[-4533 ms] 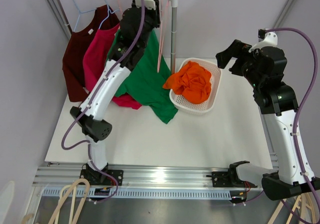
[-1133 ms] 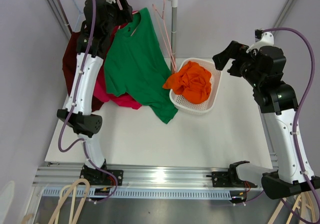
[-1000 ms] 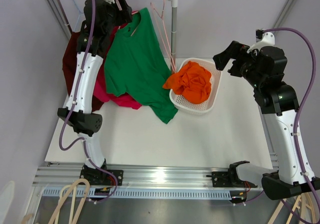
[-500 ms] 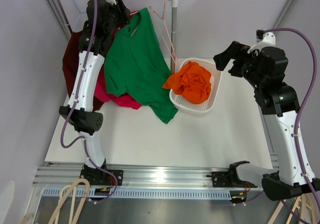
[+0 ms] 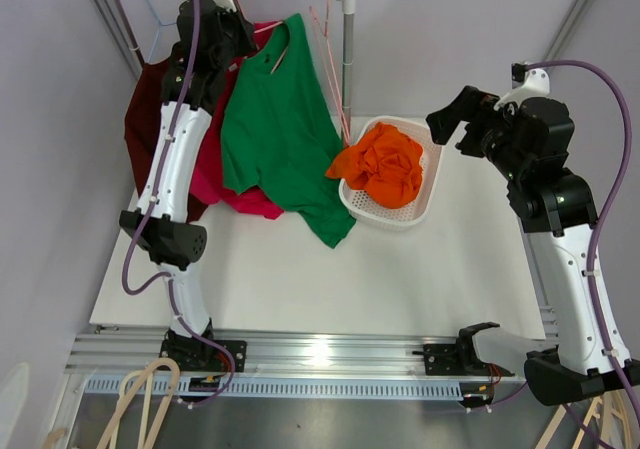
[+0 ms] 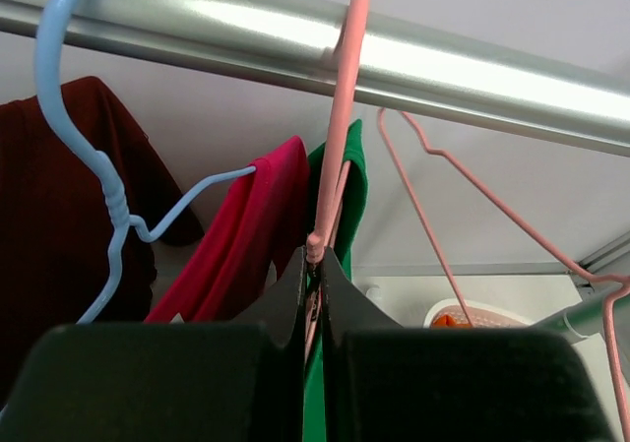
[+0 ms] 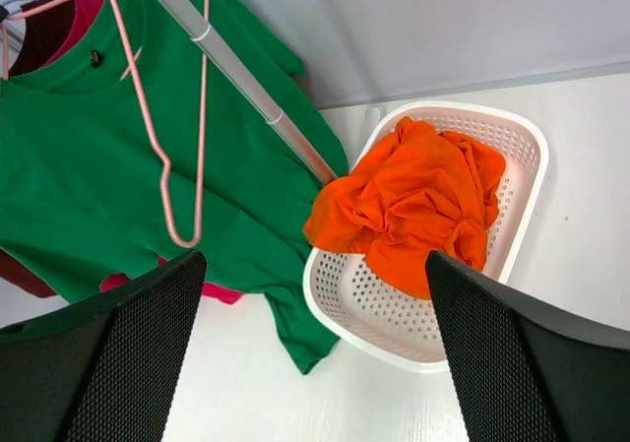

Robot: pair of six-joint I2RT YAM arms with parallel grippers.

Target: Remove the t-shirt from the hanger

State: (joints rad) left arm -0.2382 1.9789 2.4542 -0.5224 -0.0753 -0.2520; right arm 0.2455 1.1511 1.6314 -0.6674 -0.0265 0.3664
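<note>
Left tool point(image 6: 313, 263) has closed, pinching the pink hanger point(image 6: 340, 117) just above the green t-shirt point(image 5: 280, 129)

Green t-shirt point(image 5: 275, 134) hangs — orange cloth point(image 5: 383, 164) in basket point(image 5: 430, 177).

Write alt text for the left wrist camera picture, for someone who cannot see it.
The left tool is closed on the neck of a pink hanger hooked over a metal rail, a green t-shirt hanging from it. Beside it, a red shirt hangs on a blue hanger.
</note>
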